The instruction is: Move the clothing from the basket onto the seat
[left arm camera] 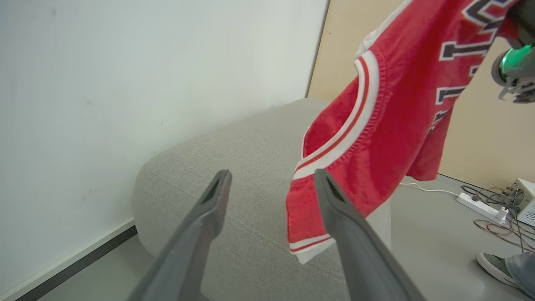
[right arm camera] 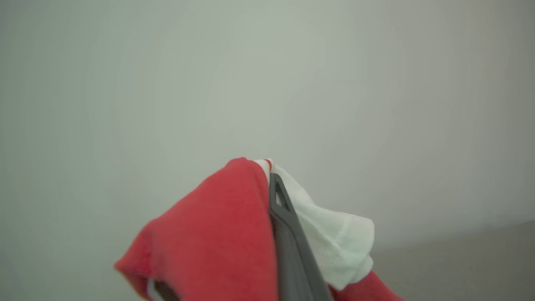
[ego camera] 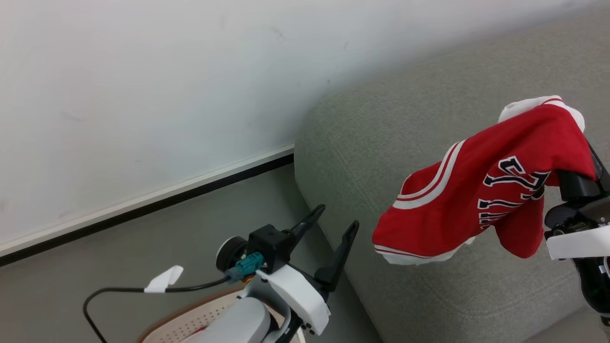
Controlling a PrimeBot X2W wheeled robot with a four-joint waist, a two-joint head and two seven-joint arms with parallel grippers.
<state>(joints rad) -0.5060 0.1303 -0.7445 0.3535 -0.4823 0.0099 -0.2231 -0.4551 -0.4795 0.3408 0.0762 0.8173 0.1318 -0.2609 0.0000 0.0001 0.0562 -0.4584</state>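
Clothing (ego camera: 491, 190), one red piece with white stripes and dark lettering, hangs in the air over the sofa (ego camera: 381, 143). The right claw (right arm camera: 273, 184) is closed on its upper edge, and red and white fabric drapes down both sides of the fingers. The left claw (ego camera: 338, 215) has its jaws spread wide and holds nothing. It sits beside the sofa's rounded corner, above the basket (ego camera: 167, 320), whose brown rim shows at the lower edge of the head view. A person's shoe (left arm camera: 497, 267) rests on the floor beyond the sofa.
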